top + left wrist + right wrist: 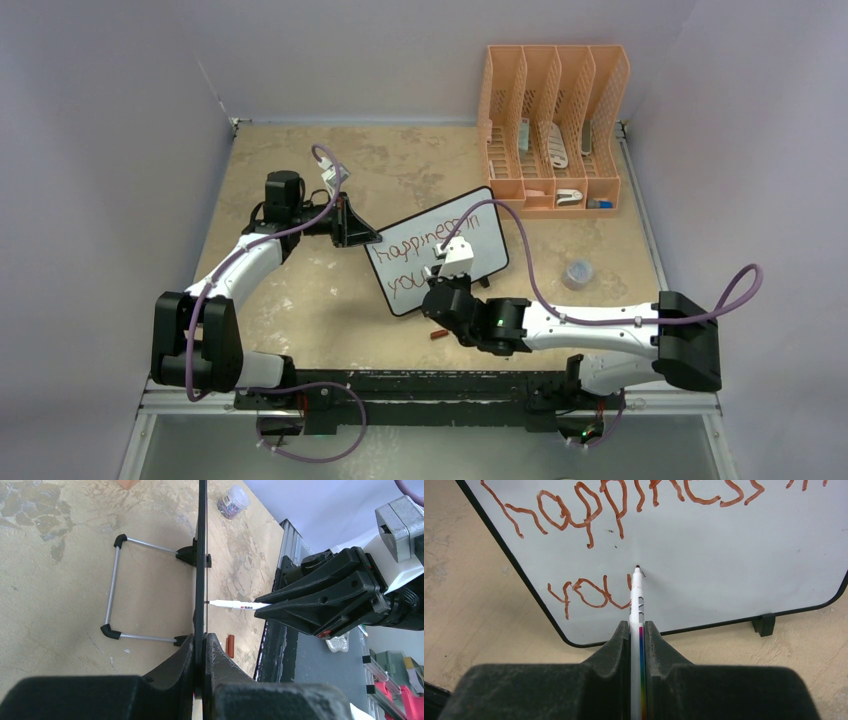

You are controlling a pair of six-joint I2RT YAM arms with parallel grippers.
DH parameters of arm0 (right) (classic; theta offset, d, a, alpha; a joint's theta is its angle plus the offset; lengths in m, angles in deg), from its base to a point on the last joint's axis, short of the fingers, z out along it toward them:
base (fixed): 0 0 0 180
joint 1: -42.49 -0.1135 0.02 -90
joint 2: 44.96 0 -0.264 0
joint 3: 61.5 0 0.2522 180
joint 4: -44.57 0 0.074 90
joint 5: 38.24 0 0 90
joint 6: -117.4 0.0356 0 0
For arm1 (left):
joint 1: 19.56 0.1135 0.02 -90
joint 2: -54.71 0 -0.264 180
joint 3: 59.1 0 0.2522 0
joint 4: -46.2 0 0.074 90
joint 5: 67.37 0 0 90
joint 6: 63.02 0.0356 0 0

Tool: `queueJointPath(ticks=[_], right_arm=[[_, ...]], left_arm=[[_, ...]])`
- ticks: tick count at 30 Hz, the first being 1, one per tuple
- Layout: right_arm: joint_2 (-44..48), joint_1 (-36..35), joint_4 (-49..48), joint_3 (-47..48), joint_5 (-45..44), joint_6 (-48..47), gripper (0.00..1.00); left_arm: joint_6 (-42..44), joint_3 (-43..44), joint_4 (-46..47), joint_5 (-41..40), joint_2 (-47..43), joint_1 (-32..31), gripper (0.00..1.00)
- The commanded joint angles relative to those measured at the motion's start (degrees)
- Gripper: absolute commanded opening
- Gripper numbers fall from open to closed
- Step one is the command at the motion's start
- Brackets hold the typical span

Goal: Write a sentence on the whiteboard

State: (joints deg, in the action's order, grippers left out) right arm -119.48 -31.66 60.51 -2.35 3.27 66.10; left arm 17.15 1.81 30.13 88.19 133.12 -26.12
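Whiteboard (395, 265), top view: stands near the middle of the table (300, 300), long edges running from 8 toward 2 o'clock. Carries the sentence (425, 243) in red-brown marker, "happiness in" on the upper line and "you" begun below. Left gripper (370, 238), at the board's 9 o'clock edge: clamped on the frame. Right gripper (452, 258), in front of the writing face: closed, its load hard to make out here. Orange file rack (550, 125) between 1 and 2 o'clock from the board, small clear jar (578, 272) at 3 o'clock, red-brown cap (436, 334) on the table at 6 o'clock. Left wrist view: shows the whiteboard (201, 540) edge-on as a thin black line from 12 to 6 o'clock, pinched at the bottom by the left gripper (201, 647). Wire stand (115, 590) on the 9 o'clock side; on the 3 o'clock side the white marker (235, 605), tip touching the board face, barrel gripped by the right gripper (265, 607). Right wrist view: looks at the whiteboard (724, 570) face-on, with the sentence (589, 510) across 12 o'clock and "you" at 9 o'clock. Marker (637, 600) rises from 6 o'clock, squeezed in the right gripper (637, 630), tip on the white surface just at 1 o'clock of the "u". Black stand foot (764, 625) at 4 o'clock.
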Motion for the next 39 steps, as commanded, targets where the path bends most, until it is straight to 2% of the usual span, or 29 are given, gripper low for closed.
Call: queueJointPath(ticks=[1,21,39], right_arm=[[-0.50,0.50,-1.21,1.35,-0.23,-0.53,0.00],[0.25,0.41,6.15,-1.58,2.54,6.09,0.00],[2.98,-0.12,6.20,-2.06,2.29,7.04,0.00]], left_arm=[[2.27,-0.04,-2.63,-4.18,1.12,-0.81,0.00],[2.18,0.02,-2.55,-4.21,1.23,-0.81,0.00],[2.27,0.07,-2.70,-4.27,1.21,-0.81,0.00]])
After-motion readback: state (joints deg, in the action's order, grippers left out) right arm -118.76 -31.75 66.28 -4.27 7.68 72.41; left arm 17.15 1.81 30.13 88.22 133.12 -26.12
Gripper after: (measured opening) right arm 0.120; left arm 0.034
